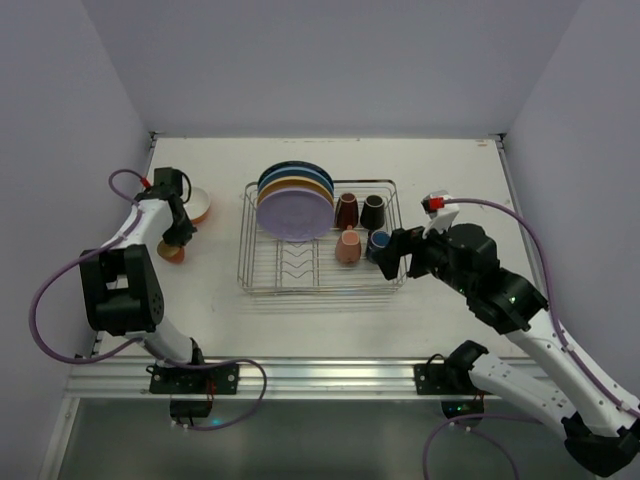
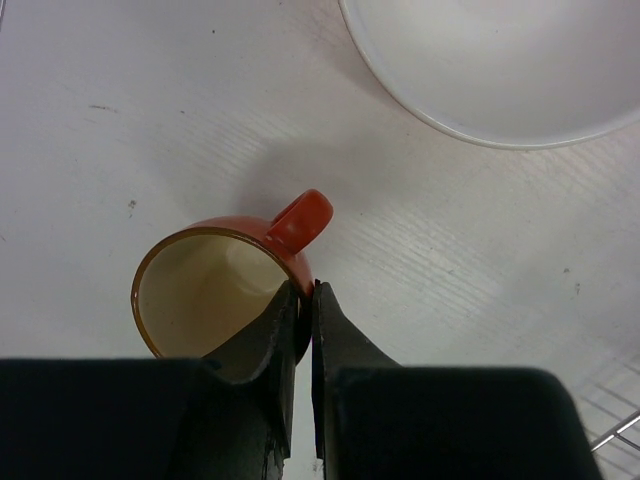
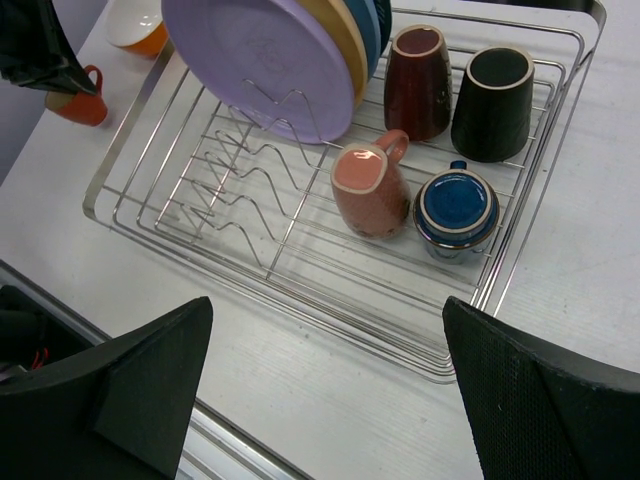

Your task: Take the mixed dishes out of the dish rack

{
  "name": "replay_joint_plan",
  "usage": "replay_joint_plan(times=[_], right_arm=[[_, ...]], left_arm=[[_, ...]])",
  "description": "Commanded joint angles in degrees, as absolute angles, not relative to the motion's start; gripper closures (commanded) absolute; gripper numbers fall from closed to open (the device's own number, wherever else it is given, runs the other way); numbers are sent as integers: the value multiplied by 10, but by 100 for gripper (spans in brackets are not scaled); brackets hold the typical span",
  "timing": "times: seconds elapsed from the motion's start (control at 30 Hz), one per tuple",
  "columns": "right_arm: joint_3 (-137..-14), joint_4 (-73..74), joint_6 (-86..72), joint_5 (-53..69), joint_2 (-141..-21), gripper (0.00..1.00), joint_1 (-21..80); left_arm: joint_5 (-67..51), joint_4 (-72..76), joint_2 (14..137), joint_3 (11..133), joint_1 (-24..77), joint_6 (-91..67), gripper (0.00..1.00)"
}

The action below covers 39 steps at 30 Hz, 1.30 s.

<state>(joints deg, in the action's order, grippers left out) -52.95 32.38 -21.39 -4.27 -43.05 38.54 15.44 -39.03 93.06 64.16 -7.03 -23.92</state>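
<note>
My left gripper point(image 2: 305, 300) is shut on the rim of the orange cup point(image 2: 215, 285), which stands upright low over the table, left of the dish rack point(image 1: 320, 288). The orange bowl point(image 2: 500, 70), white inside, sits just beyond the cup. The rack holds standing plates, the lavender plate point(image 3: 255, 60) in front, with yellow and blue ones behind it. It also holds a brown cup point(image 3: 418, 80), a black cup point(image 3: 492, 100), a pink cup point(image 3: 368, 190) and a blue cup point(image 3: 456, 208). My right gripper point(image 3: 326, 303) is open and empty above the rack's near right edge.
The rack's V-shaped dividers point(image 3: 240, 190) in front of the plates are bare. Grey walls close the table on the left, back and right. The table's aluminium front rail point(image 1: 320, 375) runs between the arm bases.
</note>
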Motion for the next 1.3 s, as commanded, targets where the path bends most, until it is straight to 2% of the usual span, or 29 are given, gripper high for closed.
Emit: replay_joint_plan(times=[0.0,0.2,0.33,0.63,0.73,0.83,0.87,0.93,0.97,1.03,1.1,1.27], right_arm=[[-520,315,-203,-21,-416,1,385],[-521,315,-200,-11,-419,1,385],[-520,316,-200,-11,-417,1,385],[-519,316,-200,-19,-424,1,385],[-520,316,-201,-26,-433,1,385],[-524,319,-201,-33,-448,1,385],[-526,320,-201,-34,-453,1,385],[-530,322,-203,-41,-471,1,385],[-533,323,-204,-45,-477,1,384],[-537,327,-207,-55,-499,1,385],[-542,330,-211,-67,-518,1,385],[-560,331,-211,-106,-561,1,384]], left_arm=[[143,-353,934,639,-81,-226,91],[142,-345,930,628,-83,-226,87],[123,-345,947,628,-83,-224,91],[120,-355,948,633,-83,-221,75],[120,-360,925,634,-83,-223,65],[118,-367,881,638,-83,-223,49],[118,-370,868,638,-82,-224,41],[112,-373,834,641,-79,-225,31],[114,-377,823,643,-76,-228,21],[120,-384,793,653,-69,-229,14],[121,-395,774,661,-58,-229,2],[118,-396,696,692,-7,-235,0]])
